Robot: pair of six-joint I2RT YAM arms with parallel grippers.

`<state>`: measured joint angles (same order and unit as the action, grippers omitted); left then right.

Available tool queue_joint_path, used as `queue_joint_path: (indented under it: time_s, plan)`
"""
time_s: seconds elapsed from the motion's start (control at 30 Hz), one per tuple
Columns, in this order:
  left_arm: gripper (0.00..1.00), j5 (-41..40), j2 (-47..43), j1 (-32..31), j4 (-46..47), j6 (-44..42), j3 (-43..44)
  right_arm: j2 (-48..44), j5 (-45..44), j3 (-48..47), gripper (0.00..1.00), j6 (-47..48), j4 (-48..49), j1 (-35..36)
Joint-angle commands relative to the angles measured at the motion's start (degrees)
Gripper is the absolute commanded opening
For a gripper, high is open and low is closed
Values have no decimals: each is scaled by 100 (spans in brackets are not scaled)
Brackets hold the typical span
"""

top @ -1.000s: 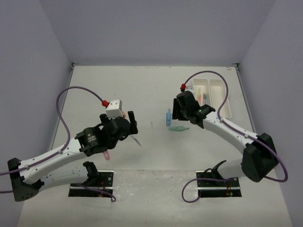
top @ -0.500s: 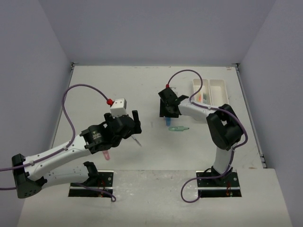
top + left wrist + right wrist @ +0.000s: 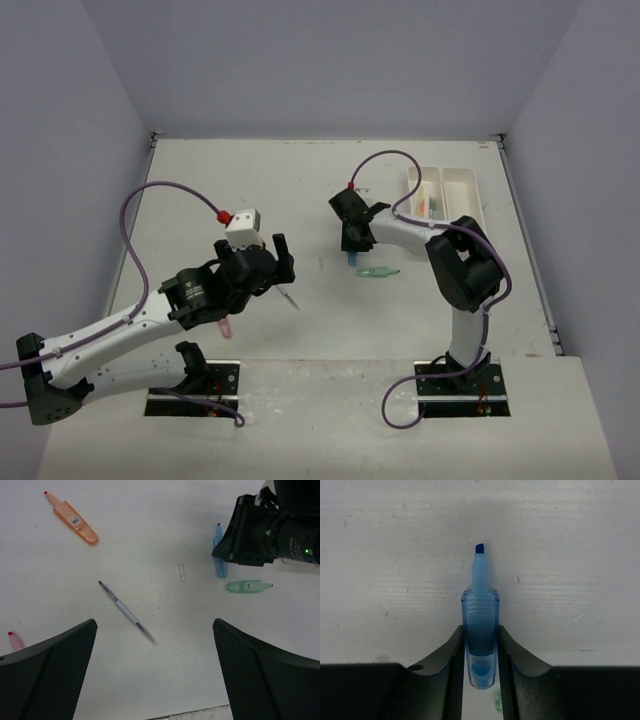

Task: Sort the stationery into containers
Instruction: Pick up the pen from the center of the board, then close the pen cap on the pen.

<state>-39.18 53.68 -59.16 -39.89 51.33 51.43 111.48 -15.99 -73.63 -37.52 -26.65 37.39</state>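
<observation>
Noted white bench (image 3: 250, 180) under both arms. Noted right arm (image 3: 455, 265) folded tight and reaching toward bench centre, and left arm (image 3: 120, 325) stretched diagonally from its base.

Found two white trays at far right of bench, side by side. Left tray (image 3: 424, 178) holding several coloured pieces, too small to tell apart. Right tray (image 3: 465, 185) just beside it.

Found left hand (image 3: 155, 680) raised over bench, fingers wide apart, gripping nothing. Found right hand (image 3: 480, 635) down at bench surface, fingers pressed against both sides of blue marker (image 3: 480, 605), so clamped on it. Marker uncapped, chisel tip pointing away from hand, lying near bench centre, well apart from trays.

Logged green marker (image 3: 247, 586) just beside right hand, near blue marker, not touching it. Logged orange marker (image 3: 75, 521) alone, well apart from the rest. Logged thin pen (image 3: 127, 613) lying diagonally below left hand. Logged pink marker (image 3: 15, 641) partly hidden behind a left finger. Logged small clear cap (image 3: 181, 572) between thin pen and blue marker.
</observation>
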Motion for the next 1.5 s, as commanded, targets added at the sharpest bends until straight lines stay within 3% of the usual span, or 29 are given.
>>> queue_joint_path:
  time_s: [0.0, 0.13, 0.37, 0.53, 0.63, 0.9, 1.1, 1.4, 1.47]
  plan:
    - [100, -124, 65, 1, 471, -125, -34, -310, -142, -142, 0, 167, -23, 87]
    - [100, -1, 176, 53, 922, -266, 230, -1712, -347, 166, 0, 853, 301, 553]
    - [98, 564, -82, 237, 2421, -472, 303, -4401, 341, 2380, 0, 1564, 2201, 1503]
    - [71, 1230, -52, 246, 3563, -689, 174, -5284, 277, 2800, 0, 1752, 2513, 1970]
    - [67, 1262, 143, 244, 3455, -666, 288, -5693, 349, 2937, 0, 1749, 2562, 2043]
    - [63, 2119, 476, 246, 4189, -811, 180, -5898, 548, 2859, 0, 1952, 2551, 2167]
    - [45, 2741, 670, 246, 4452, -922, 200, -6026, 525, 2764, 0, 2075, 2496, 2175]
    - [51, 2613, 693, 247, 4287, -998, 183, -6266, 564, 2673, 0, 2126, 2404, 2176]
    - [49, 2636, 710, 247, 4319, -1011, 192, -6280, 606, 2660, 0, 2121, 2406, 2172]
